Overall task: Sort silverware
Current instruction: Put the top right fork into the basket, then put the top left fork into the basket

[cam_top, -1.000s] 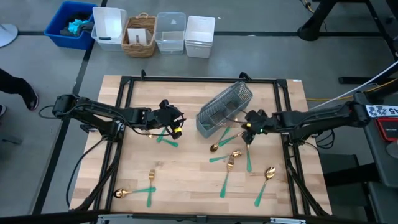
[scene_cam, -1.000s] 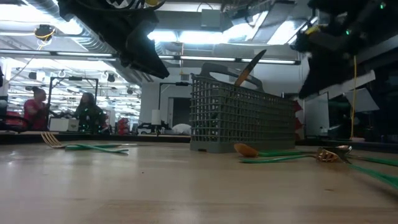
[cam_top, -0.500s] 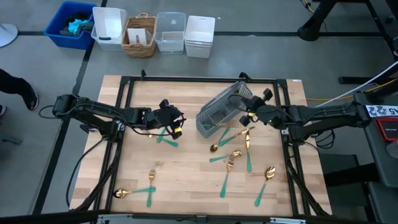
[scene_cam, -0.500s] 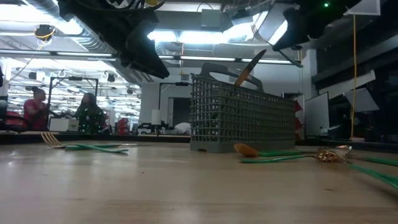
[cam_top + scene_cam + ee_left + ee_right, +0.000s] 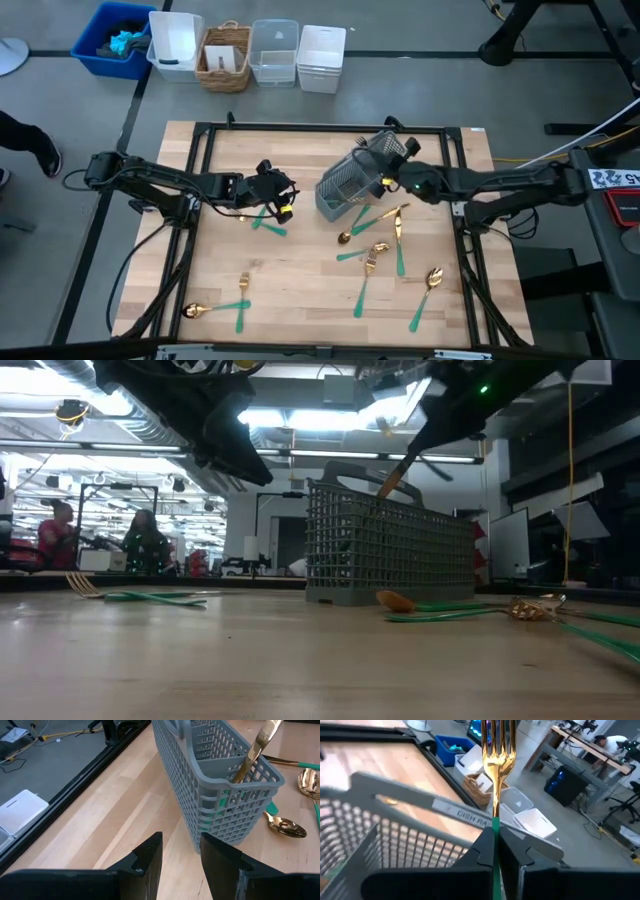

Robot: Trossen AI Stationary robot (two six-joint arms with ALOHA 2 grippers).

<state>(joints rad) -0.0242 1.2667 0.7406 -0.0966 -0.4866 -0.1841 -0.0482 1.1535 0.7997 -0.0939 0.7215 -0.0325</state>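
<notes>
A gold-headed fork (image 5: 494, 757) is pinched by its teal handle between the fingers of the right end effector (image 5: 493, 851), tines up, directly above the handle bar and rim of the grey mesh caddy (image 5: 352, 178), so the depositing step is judged to be in hand; a tip-over and descent into an open compartment clear of the bar is called for. The left end effector (image 5: 180, 851) is held spread and empty, just short of the caddy's near end, with teal-handled silverware beneath. The remaining silverware (image 5: 368, 262) lies scattered across the counter, leaving room above.
</notes>
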